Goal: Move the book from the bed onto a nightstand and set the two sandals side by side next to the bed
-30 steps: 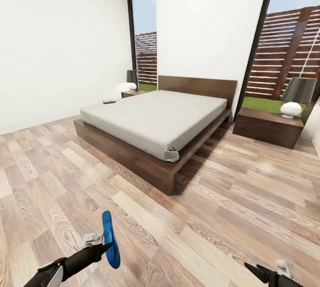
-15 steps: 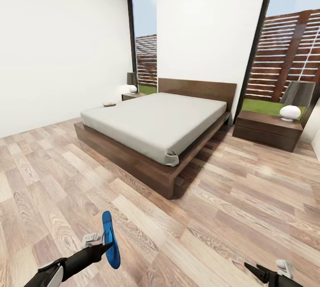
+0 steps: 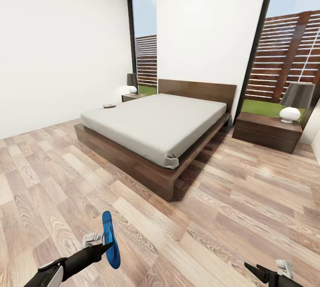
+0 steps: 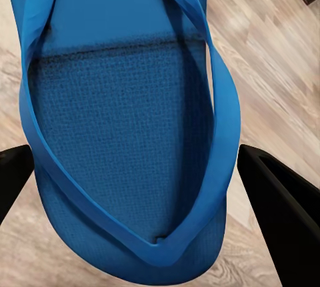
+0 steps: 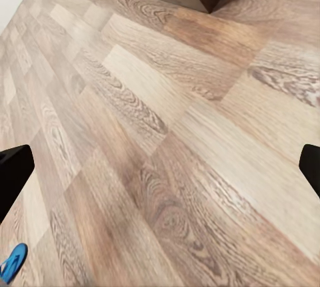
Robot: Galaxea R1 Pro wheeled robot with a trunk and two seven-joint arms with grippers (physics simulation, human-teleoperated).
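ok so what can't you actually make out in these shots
- Book: head view, a tiny flat shape at the bed's far corner; too small to read its cover.
- Held sandal: right wrist view, a blue tip cut off by the frame edge.
- Held sandal: left wrist view, heel end cut off by the frame edge.
- Right gripper: head view, cut off at the frame edge.

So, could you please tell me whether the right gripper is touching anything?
Apart. The right wrist view shows the right gripper with its fingers spread, bare floor between them.
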